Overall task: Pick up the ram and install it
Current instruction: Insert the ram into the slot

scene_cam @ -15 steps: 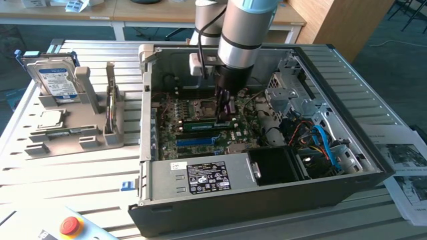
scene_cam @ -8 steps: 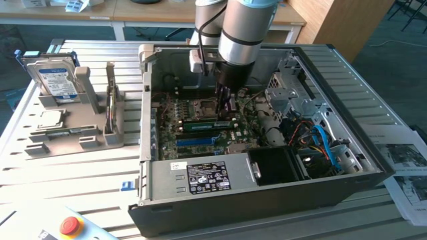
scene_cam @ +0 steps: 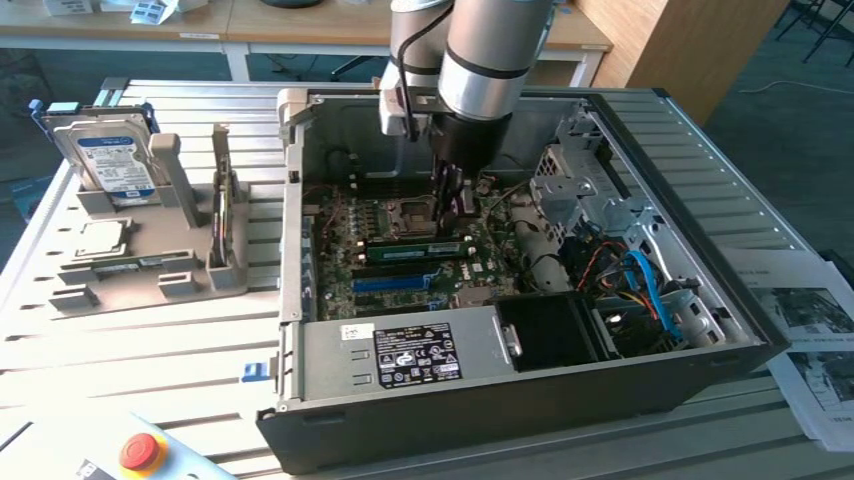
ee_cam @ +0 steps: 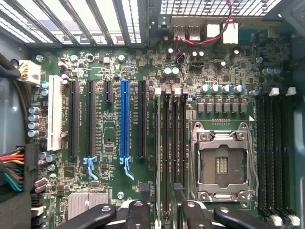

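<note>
Inside the open computer case (scene_cam: 534, 400), the ram (scene_cam: 414, 250), a long green stick, lies along the motherboard beside the CPU socket (scene_cam: 404, 213) and appears seated in a slot. My gripper (scene_cam: 454, 208) hangs straight down just above its end toward the exterior view's right. In the wrist view my gripper (ee_cam: 164, 214) is open, its black fingers (ee_cam: 136, 212) standing either side of the dark memory slots (ee_cam: 170, 143). Nothing is held between them. I cannot single out the ram's edge among those slots.
A grey fixture (scene_cam: 134, 270) on the exterior view's left holds a hard drive (scene_cam: 114, 160), a chip (scene_cam: 100, 240) and a thin upright card (scene_cam: 220, 190). The case holds a power supply (scene_cam: 414, 355), drive cage (scene_cam: 587, 190) and cables (scene_cam: 647, 290). A red stop button (scene_cam: 140, 450) sits in front.
</note>
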You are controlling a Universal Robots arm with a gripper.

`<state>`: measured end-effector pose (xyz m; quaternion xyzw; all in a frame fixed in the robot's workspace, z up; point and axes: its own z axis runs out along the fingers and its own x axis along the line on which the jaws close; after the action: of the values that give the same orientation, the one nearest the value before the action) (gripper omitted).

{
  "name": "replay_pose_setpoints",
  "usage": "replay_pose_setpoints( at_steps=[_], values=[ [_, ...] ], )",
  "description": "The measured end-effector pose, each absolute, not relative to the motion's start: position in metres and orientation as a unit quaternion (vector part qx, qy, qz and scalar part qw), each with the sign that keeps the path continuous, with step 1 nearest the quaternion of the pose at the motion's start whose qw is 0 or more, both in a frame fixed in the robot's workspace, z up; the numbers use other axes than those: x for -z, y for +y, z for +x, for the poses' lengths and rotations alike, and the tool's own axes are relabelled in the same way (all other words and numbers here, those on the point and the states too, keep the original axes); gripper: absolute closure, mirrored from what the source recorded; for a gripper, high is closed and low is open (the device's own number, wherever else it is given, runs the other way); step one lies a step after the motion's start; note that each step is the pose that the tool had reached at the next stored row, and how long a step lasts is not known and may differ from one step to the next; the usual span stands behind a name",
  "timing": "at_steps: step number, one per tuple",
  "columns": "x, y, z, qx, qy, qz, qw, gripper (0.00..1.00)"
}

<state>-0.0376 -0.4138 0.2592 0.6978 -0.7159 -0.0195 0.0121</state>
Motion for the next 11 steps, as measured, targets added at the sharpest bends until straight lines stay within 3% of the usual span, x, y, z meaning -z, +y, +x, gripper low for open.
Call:
replay_pose_setpoints(
  at_steps=[11],
  values=[
    [-0.271,-0.414,-0.038,0.02,-0.716,0.698,0.012,0.69]
  ],
)
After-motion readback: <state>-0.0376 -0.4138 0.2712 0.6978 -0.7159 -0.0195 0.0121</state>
